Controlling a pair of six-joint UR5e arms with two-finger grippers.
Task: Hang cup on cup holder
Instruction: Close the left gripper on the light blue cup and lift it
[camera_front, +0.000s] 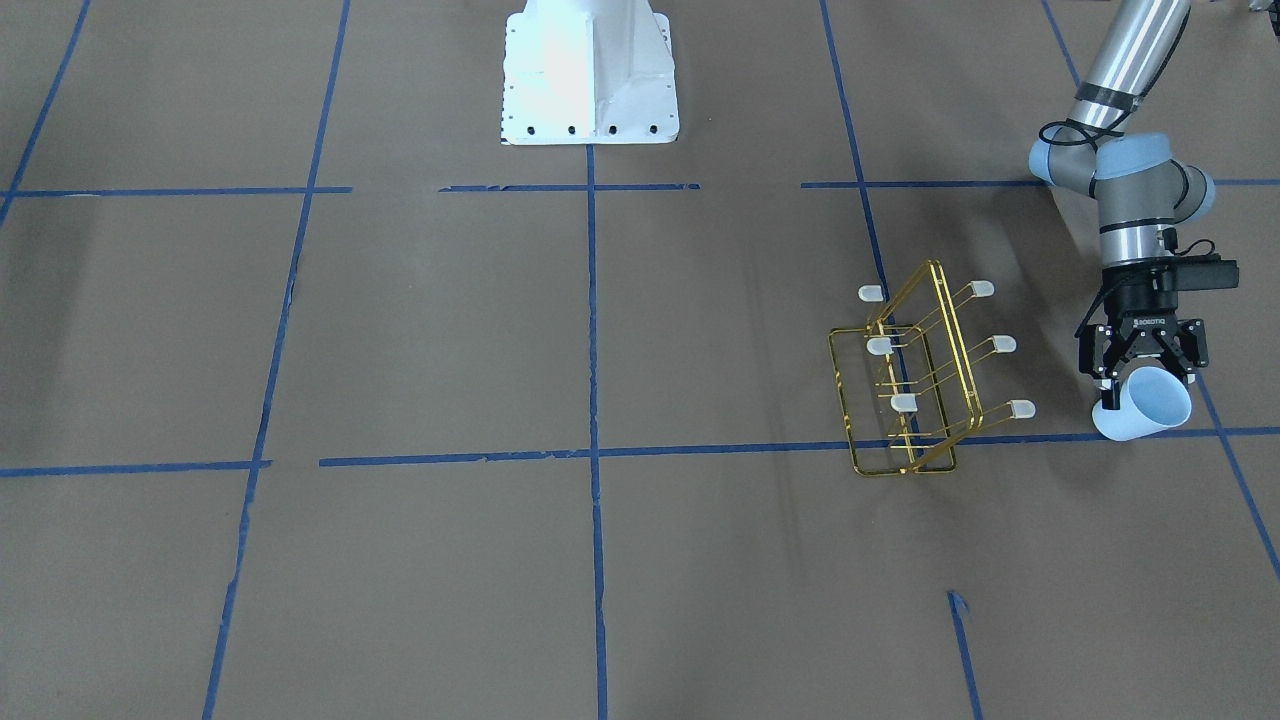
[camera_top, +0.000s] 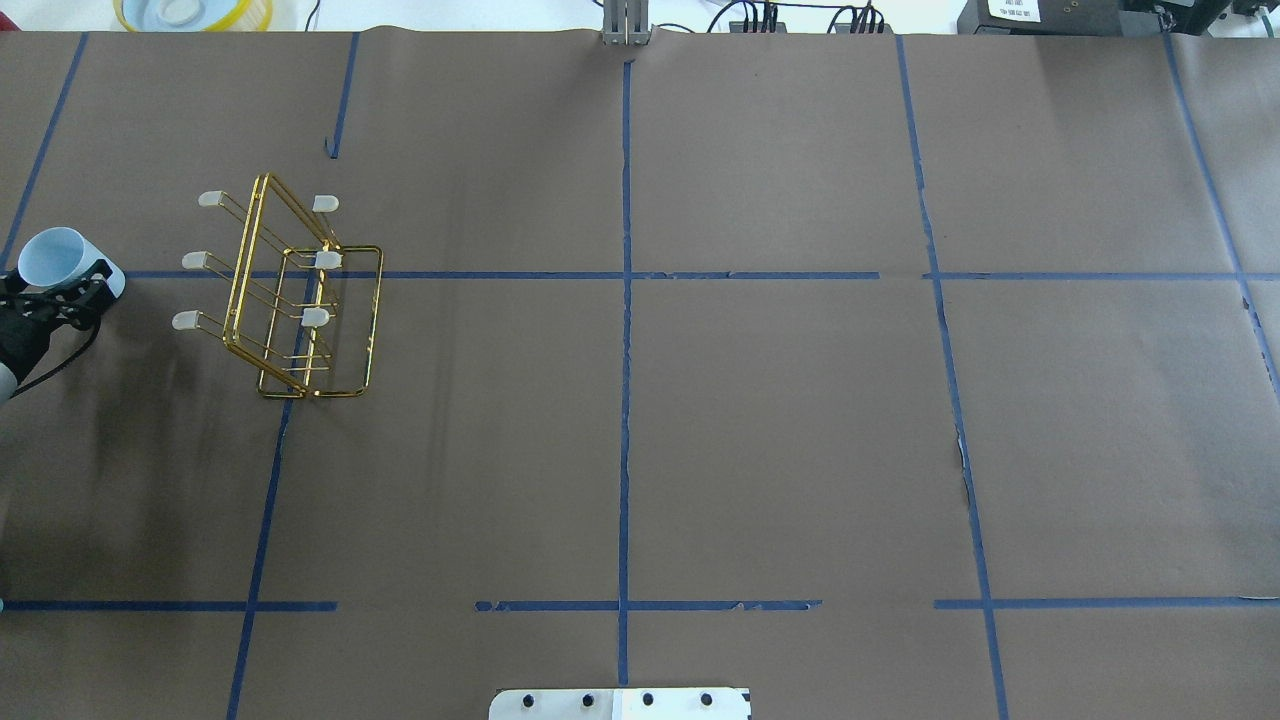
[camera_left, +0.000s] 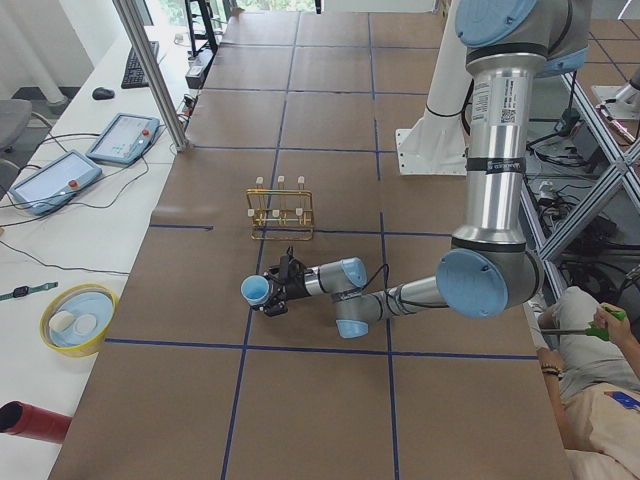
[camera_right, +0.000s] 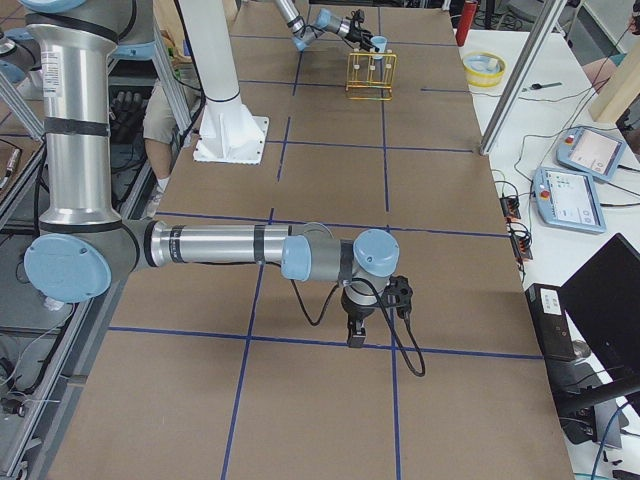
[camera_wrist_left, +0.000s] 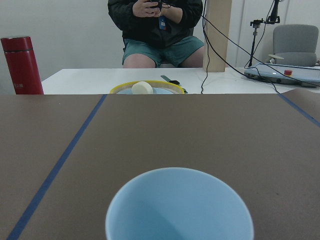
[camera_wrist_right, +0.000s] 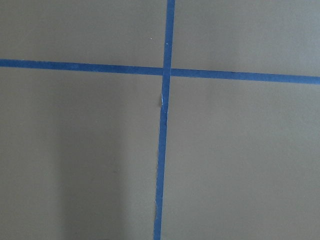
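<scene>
A: The left gripper (camera_front: 1141, 362) has its fingers closed on the cup (camera_front: 1148, 404), which is held clear of the table (camera_top: 760, 420), lying over with the mouth pointing away from the wrist.

B: It looks like light, thin plastic. It's smooth and tapered, so it could slip, and a gentle pinch near the base seems right.

A: The rack (camera_front: 904, 402) stands to the gripper's right, near but apart, with its capped prongs angling up toward it.

B: It's thin wire and probably tips easily, so any nudge could shift it.

A: And the right gripper (camera_right: 356, 335)?

B: It hangs far off, and I cannot tell whether it is open or shut.

A: The surface is brown paper with blue tape lines. Ahead of the gripper there is a yellow bowl (camera_wrist_left: 146, 89), a red bottle (camera_wrist_left: 21, 65) and a seated person (camera_wrist_left: 155, 30).
</scene>
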